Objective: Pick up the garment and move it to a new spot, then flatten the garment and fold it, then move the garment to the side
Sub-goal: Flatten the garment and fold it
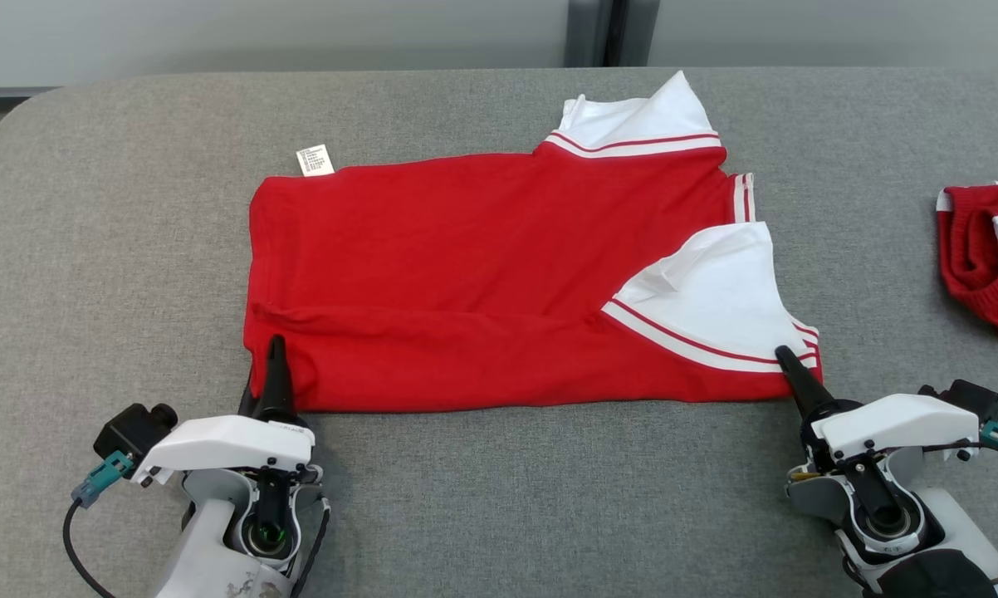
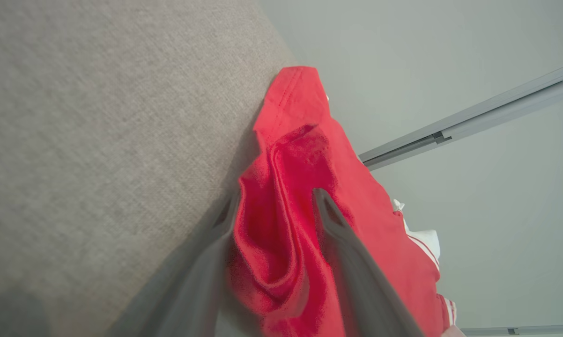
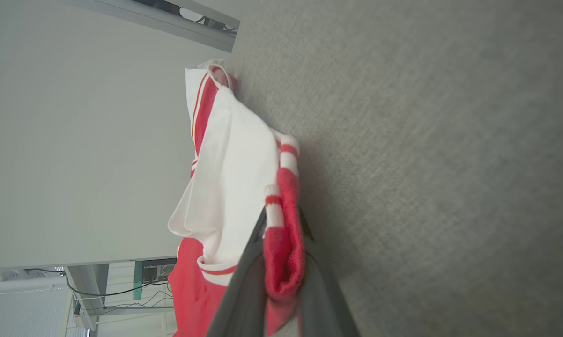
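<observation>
The garment (image 1: 466, 274) is a red shirt with white, red-striped sleeves, spread flat across the grey table (image 1: 499, 498). My left gripper (image 1: 271, 365) is at its near left corner. In the left wrist view that gripper (image 2: 274, 208) stands open, its fingers straddling a bunched fold of the red cloth (image 2: 291, 154). My right gripper (image 1: 785, 357) is at the near right corner, by the white sleeve. Seen from the right wrist, it (image 3: 284, 215) is shut on the garment's red and white striped edge (image 3: 281, 187).
A second red garment (image 1: 985, 249) lies crumpled at the table's right edge. A white label (image 1: 315, 159) sticks out at the shirt's far left corner. Bare grey tabletop lies to the left and in front of the shirt.
</observation>
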Robot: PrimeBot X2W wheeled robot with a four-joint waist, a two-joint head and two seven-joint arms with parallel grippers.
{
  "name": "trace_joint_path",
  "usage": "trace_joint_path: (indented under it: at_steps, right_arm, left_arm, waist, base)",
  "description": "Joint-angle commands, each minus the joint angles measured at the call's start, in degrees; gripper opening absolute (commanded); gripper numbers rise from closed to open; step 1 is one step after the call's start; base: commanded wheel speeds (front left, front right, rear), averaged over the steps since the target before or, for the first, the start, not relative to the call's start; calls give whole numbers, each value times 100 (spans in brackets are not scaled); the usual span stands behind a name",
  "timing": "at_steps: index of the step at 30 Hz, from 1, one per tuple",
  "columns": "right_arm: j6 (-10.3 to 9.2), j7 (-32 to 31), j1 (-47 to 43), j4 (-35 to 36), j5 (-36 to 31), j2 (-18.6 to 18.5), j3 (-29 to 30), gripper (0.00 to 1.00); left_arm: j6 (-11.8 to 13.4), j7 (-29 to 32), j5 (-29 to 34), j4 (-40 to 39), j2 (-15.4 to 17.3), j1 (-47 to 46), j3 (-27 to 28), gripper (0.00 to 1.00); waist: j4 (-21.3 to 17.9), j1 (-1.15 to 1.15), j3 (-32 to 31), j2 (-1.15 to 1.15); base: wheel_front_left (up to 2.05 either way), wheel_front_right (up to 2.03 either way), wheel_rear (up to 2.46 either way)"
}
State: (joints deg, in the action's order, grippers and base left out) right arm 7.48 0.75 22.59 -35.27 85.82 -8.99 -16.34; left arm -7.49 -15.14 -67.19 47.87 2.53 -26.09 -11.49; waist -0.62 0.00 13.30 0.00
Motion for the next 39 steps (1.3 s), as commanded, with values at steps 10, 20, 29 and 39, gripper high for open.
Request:
trace_joint_path:
  at_steps: [10, 20, 29, 39]
  right_arm:
    - [3, -71, -170, -26, 86, 92, -127, 0]
    - [3, 5, -154, 9, 77, -40, -151, 0]
    - [3, 21, -196, 31, 48, -168, -187, 0]
    - [3, -55, -306, -23, 30, -363, -234, 0]
  left_arm:
    - [2, 7, -281, 254, 72, 128, -124, 0]
    - [3, 6, -213, 212, 73, 204, -64, 0]
    - [3, 5, -276, 204, 65, 311, -123, 0]
    - [2, 4, -160, 179, 63, 491, -162, 0]
  waist:
    - [-7, 0, -82, 0]
    - [-4, 0, -210, 0]
    - [14, 0, -399, 0]
    - [36, 0, -675, 0]
  base:
    - [0, 0, 0]
    - [0, 0, 0]
    - [0, 0, 0]
    - [0, 0, 0]
